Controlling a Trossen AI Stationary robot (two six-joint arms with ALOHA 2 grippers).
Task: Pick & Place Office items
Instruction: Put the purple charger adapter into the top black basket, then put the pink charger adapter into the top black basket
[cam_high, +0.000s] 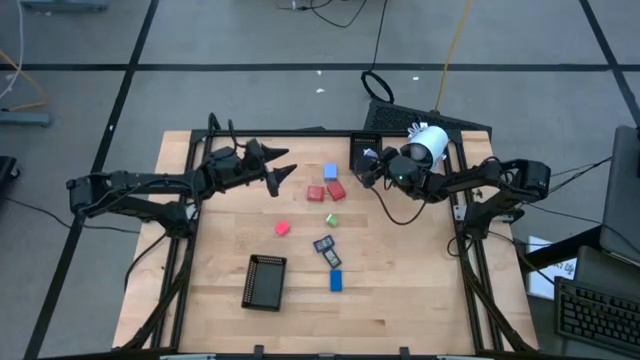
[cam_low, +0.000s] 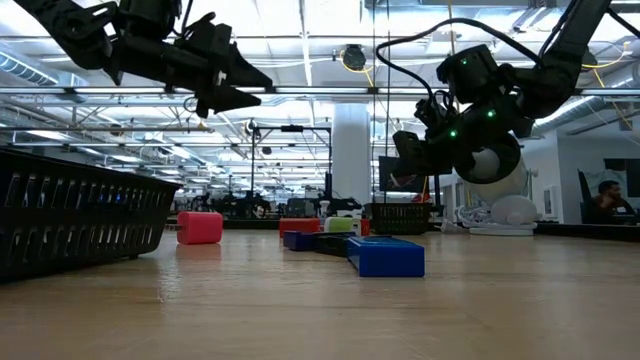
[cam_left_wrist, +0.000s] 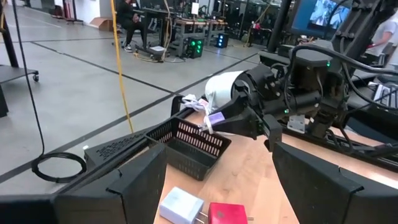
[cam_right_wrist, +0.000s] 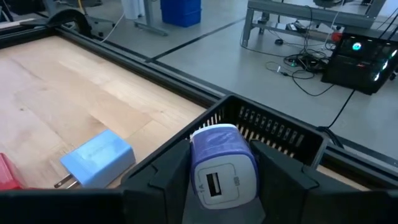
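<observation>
One purple charger (cam_right_wrist: 222, 163) is pinched between the right gripper (cam_right_wrist: 221, 177) fingers, held over the far mesh tray (cam_right_wrist: 280, 127). It is judged light, rigid and smooth-sided, best gripped across its flat flanks. The left gripper (cam_high: 281, 172) hangs above the table (cam_high: 400, 290), fingers spread, near the light-blue charger (cam_high: 330, 172).

Right gripper (cam_right_wrist: 214, 177) clamped on something — left gripper (cam_high: 284, 173) spread, aloft.
</observation>
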